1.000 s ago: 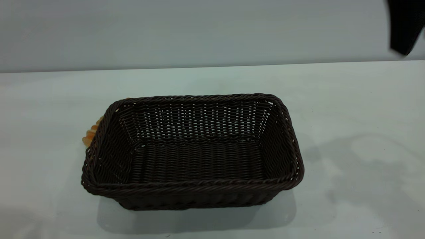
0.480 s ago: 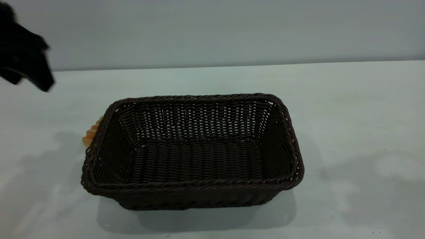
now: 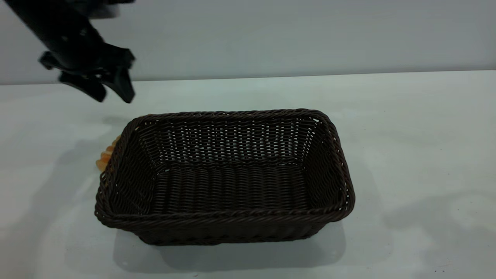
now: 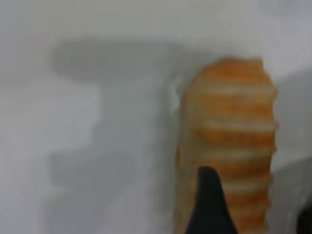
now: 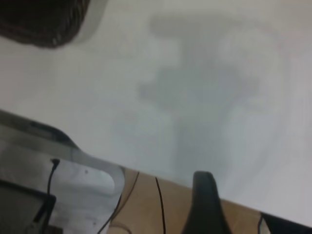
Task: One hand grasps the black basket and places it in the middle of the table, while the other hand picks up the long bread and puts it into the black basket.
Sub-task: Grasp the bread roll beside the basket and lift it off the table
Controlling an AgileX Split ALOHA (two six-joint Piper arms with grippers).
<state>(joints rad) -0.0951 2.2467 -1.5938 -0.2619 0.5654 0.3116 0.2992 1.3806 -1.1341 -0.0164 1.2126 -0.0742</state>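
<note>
Pale grey worktop [image 3: 407,135] w/ black basket [image 3: 224,217] mid-surface, long bread [image 3: 105,157] tucked against its left wall; left gripper [image 3: 112,95] open, empty, above; tight gap could block the grasp.

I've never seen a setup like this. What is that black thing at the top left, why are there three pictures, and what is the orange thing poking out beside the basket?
The black thing is the left pincer of a robot arm, hanging open and empty above the table, beyond the basket's left corner. The wide picture comes from a camera looking out from the robot's side. The other two come from small cameras on each arm's wrist.

On the table stands the black basket, with nothing in it. The orange thing at its left side is the long bread, mostly hidden behind the rim there. The left wrist camera looks down on it, with one black fingertip in front.

The right wrist camera shows mostly bare table and a corner of the basket; the right pincer is outside the wide picture.
</note>
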